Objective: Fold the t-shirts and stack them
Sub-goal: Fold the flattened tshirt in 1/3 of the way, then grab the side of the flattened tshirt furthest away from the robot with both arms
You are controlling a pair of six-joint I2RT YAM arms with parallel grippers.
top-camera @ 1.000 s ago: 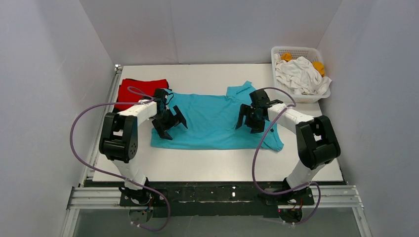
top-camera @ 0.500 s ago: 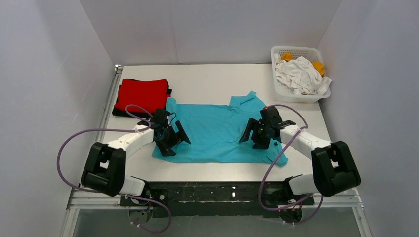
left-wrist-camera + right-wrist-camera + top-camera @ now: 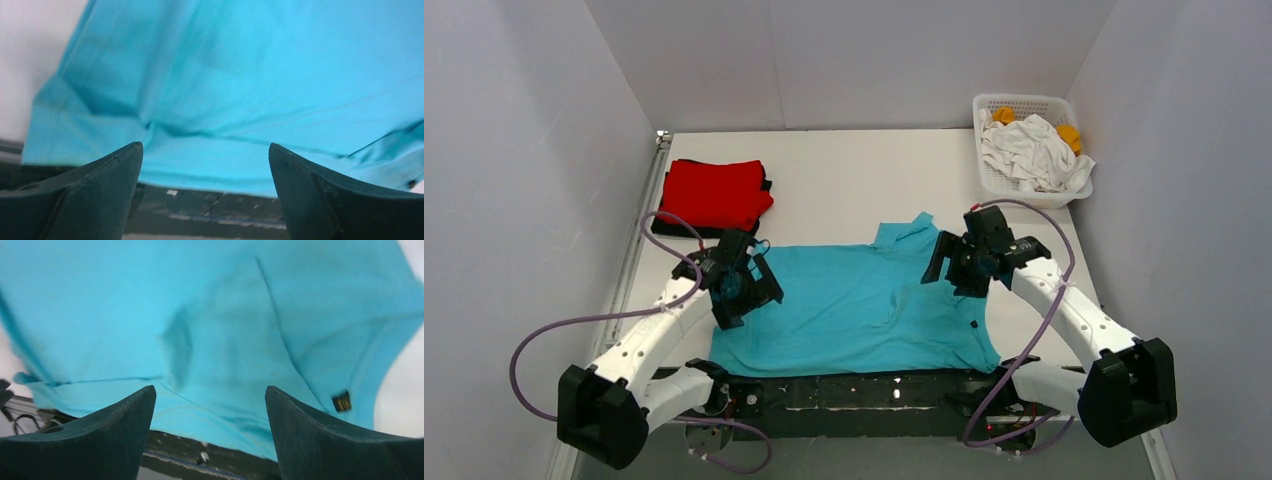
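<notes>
A turquoise t-shirt [image 3: 854, 310] lies spread flat at the near edge of the table, its hem reaching over the black front rail [image 3: 874, 390]. My left gripper [image 3: 749, 298] stands open over the shirt's left side, and in the left wrist view the turquoise cloth [image 3: 240, 75] fills the frame beyond the open left gripper [image 3: 205, 150]. My right gripper [image 3: 954, 275] stands open over the shirt's right side, near the collar [image 3: 902, 232]. The right wrist view shows the open right gripper [image 3: 210, 392] above the cloth [image 3: 210, 315]. Nothing sits between either pair of fingers. A folded red t-shirt [image 3: 717, 190] rests on a black one [image 3: 662, 226] at the back left.
A white lattice basket [image 3: 1024, 99] at the back right holds crumpled white cloth [image 3: 1029, 150] and orange cloth [image 3: 1003, 115]. White walls close in the table on three sides. A metal rail [image 3: 636, 250] runs along the left edge.
The turquoise shirt has slid toward the near edge, so its hem now overhangs the front rail. Both arms have drawn back and lifted, grippers still open over the shirt.
</notes>
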